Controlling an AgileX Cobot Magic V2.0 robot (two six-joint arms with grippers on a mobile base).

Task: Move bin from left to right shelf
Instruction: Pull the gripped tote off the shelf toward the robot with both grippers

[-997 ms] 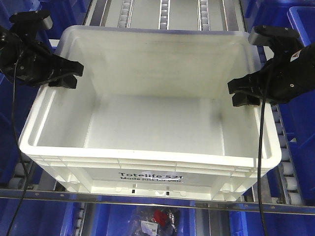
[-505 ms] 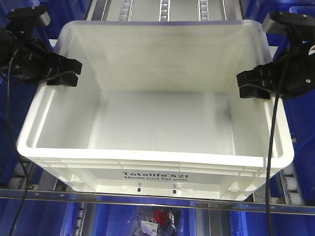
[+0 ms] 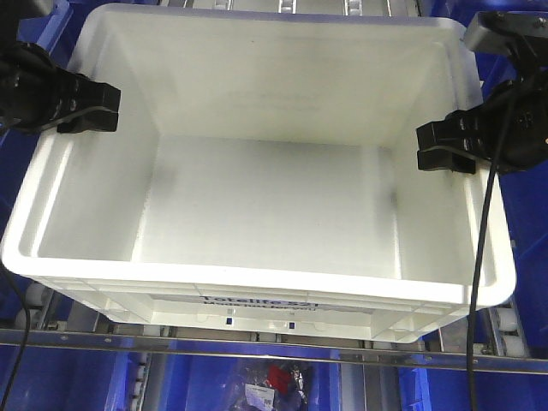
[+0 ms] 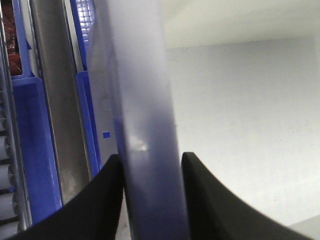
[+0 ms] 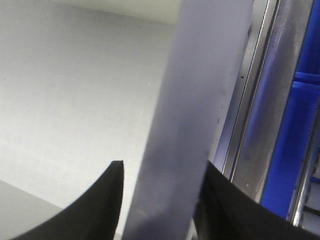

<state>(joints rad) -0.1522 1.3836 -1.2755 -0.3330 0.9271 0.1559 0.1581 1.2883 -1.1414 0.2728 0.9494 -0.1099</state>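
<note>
In the front-facing view, the bin (image 3: pixel 257 77) filled more of the frame than it had 1 second earlier. Its near rim had come lower and wider, its left corner had spread toward the picture's edge, and the black print on its front face was half tucked under the rim. I judged that it was being drawn up and toward the camera, off the roller lane (image 3: pixel 505 325), so the carry to the right shelf had begun but the sideways travel was all to come. The left gripper (image 3: pixel 92 107) sat on the left side wall about midway along, and the right gripper (image 3: pixel 445 147) was on the right side wall about midway along. Both had kept their places on the rim as the bin moved. The bin was empty. Blue bins (image 3: pixel 527 231) flanked it, and a metal rail (image 3: pixel 257 349) crossed below its front.

From the left wrist, the 2 dark fingers (image 4: pixel 107 200) straddled the bin's left wall (image 4: pixel 145 100), one outside and one inside, pressed against it with no gap showing, so this hand was clamped on the bin. A blue bin (image 4: pixel 35 150) lay just outside.

From the right wrist, the fingers (image 5: pixel 95 205) likewise stood on either side of the right wall (image 5: pixel 200 100). The outer one touched it, while the inner one showed a thin sliver of space at its tip, though the grasp looked closed on the wall.
</note>
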